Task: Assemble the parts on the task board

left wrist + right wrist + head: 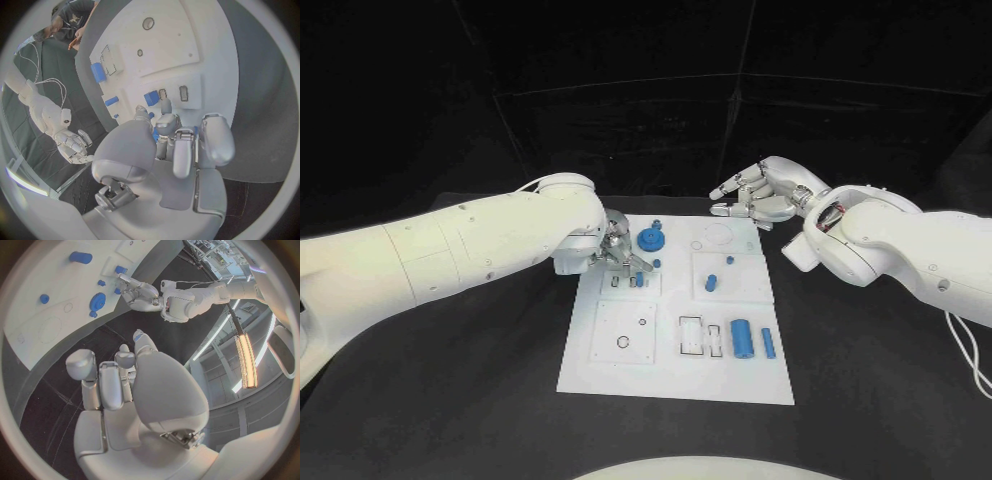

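The robot's left hand (620, 250) is hovering over the far left corner of the white rectangular task board (678, 385) on the black worktop (459, 400), its fingers (185, 150) curling close together above small blue parts (639, 280); whether they are pinching one is hard to tell. A round blue gear-like part (651, 240) is sitting just beside them. Two blue cylinders (753, 341) are lying near the board's right edge. The right hand (764, 190) is hanging beyond the far edge, fingers loosely curled, holding nothing.

The room was dim, the task board (678, 385) brightly lit; wrist views bent straight edges (fisheye), with a ceiling lamp (246, 361) glaring.
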Robot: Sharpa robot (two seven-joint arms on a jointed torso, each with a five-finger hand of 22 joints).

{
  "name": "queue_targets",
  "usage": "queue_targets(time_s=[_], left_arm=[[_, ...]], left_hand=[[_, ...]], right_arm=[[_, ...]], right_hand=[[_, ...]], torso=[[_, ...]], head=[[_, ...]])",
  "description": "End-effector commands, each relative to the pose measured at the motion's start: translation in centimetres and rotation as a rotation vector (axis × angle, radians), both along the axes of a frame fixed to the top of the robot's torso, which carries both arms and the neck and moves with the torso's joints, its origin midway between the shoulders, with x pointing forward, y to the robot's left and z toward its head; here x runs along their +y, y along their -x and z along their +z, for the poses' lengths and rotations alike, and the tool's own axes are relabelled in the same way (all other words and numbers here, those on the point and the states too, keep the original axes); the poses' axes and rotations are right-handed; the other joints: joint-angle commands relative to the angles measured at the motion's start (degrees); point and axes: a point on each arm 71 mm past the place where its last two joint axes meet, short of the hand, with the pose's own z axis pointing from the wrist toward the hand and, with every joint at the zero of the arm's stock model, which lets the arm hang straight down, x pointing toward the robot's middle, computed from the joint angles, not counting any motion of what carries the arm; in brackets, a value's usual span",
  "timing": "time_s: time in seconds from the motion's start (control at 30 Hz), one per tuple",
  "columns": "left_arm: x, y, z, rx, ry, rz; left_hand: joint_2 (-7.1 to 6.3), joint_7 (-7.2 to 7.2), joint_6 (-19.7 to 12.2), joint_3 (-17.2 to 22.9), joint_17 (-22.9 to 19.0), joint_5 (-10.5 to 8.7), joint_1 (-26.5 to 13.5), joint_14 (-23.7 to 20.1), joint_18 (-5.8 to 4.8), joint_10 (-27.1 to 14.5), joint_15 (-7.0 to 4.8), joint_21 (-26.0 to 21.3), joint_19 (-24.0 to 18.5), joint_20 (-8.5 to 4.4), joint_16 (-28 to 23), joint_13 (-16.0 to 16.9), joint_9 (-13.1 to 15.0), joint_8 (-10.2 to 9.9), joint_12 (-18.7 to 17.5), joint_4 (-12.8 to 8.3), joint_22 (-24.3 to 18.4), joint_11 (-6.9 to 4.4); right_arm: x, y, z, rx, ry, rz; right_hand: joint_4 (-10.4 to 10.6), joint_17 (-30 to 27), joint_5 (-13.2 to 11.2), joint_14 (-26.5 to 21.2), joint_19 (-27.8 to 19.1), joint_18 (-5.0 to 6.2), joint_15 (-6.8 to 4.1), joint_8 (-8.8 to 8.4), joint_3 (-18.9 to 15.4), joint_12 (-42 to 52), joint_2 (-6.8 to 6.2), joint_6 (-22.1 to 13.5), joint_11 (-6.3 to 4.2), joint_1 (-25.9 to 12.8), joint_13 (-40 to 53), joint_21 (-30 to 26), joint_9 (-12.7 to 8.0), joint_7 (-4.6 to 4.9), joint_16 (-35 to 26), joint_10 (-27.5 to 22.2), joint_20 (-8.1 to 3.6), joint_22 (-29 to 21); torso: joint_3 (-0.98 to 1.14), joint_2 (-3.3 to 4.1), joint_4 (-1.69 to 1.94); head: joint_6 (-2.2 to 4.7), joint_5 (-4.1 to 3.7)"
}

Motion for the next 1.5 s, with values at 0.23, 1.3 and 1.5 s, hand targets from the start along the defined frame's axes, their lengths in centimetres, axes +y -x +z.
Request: queue_targets(time_s=[0.23, 1.3, 1.5], left_arm=[[-0.42, 0.11, 0.12, -0.004, 0.003, -0.021], [-1.06, 0.22, -0.22, 0.018, -0.007, -0.051], [-1.12, 0.26, -0.26, 0.022, -0.008, -0.058]], left_hand=[[0.55, 0.02, -0.6, -0.3, 15.1, -0.24, -0.1, 6.2, -0.68, 0.1, -0.30, 0.4, 0.2, -0.11, 0.2, 0.3, 0.2, 0.6, 0.5, -0.2, 0.2, 0.02], [0.48, 0.07, -1.8, 0.2, 15.1, -0.12, 2.9, 6.2, -0.64, -0.3, -0.23, 0.5, -0.2, -0.01, 0.2, 0.2, 1.8, 2.1, 0.4, -1.8, 0.5, 0.07], [0.48, 0.10, -2.1, 0.6, 15.1, -0.13, 4.0, 6.2, -0.65, -0.4, -0.21, 0.6, -0.2, 0.03, 0.2, 0.1, 2.2, 2.5, 0.4, -2.7, 0.7, 0.10]], right_arm=[[0.32, -0.14, 0.04, -0.001, 0.008, 0.015], [0.75, -0.40, -0.21, 0.013, 0.022, 0.034], [0.80, -0.43, -0.24, 0.015, 0.023, 0.036]], right_hand=[[-0.4, 0.0, 0.2, 1.9, -0.5, 0.53, -0.21, 0.24, 0.0, -0.2, -0.09, 0.3, -0.19, 0.3, -0.1, -0.3, 0.0, 0.09, -0.2, -0.1, -0.01, 0.0], [-0.3, -0.1, 0.6, 1.9, -0.6, 0.55, -0.20, 0.36, 0.0, -0.2, 0.09, 0.3, -0.18, -0.1, -0.1, -0.5, 0.0, 0.10, -0.3, -0.2, -0.01, -0.2], [-0.3, -0.1, 0.6, 1.9, -0.6, 0.55, -0.20, 0.36, 0.0, -0.2, 0.09, 0.3, -0.18, -0.1, -0.1, -0.5, 0.0, 0.10, -0.3, -0.2, -0.01, -0.2]], torso=[[0.02, 0.02, 0.02], [-0.01, 0.07, 0.02], [0.01, 0.05, 0.02]], head=[[-0.13, -0.03], [-0.50, -0.02], [-0.62, -0.01]])
